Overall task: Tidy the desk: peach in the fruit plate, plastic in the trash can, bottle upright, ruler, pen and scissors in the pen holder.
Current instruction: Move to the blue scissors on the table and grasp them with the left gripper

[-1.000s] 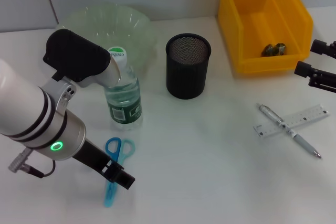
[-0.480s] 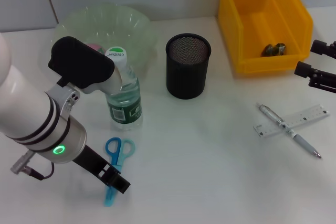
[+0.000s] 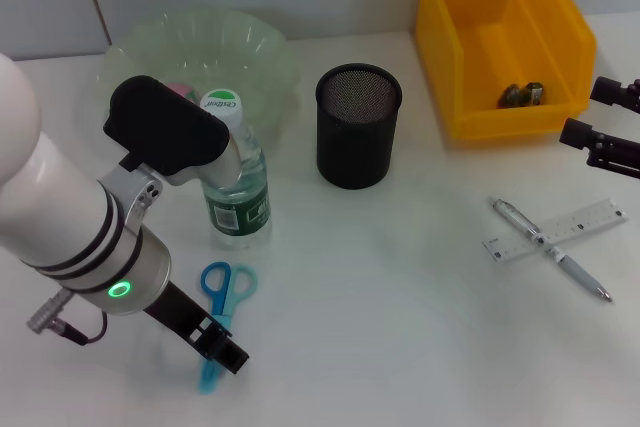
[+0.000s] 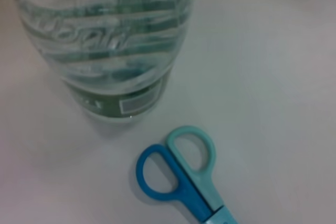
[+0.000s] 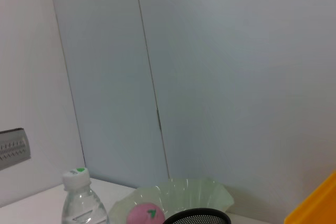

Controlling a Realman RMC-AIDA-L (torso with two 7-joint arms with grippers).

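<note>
A: Where's the left tool (image 3: 222,340)?
B: Low over the scissors (image 3: 218,309), nr their blades. Fingers — can't tell if open or clenched.
A: Scissors?
B: Flat on the tabletop (image 3: 400,327), handles just beside the bottle (image 3: 236,187) (upright, white cap).
A: Rest?
B: Peach (image 5: 145,215) in the green plate (image 3: 250,52). Pen (image 3: 549,248) lies across the ruler (image 3: 557,230), right of the mesh holder (image 3: 358,126). Plastic (image 3: 522,94) in the yellow bin (image 3: 470,37).
A: Right tool (image 3: 602,124)?
B: Parked by the bin, fingers spread, holding nothing.
</note>
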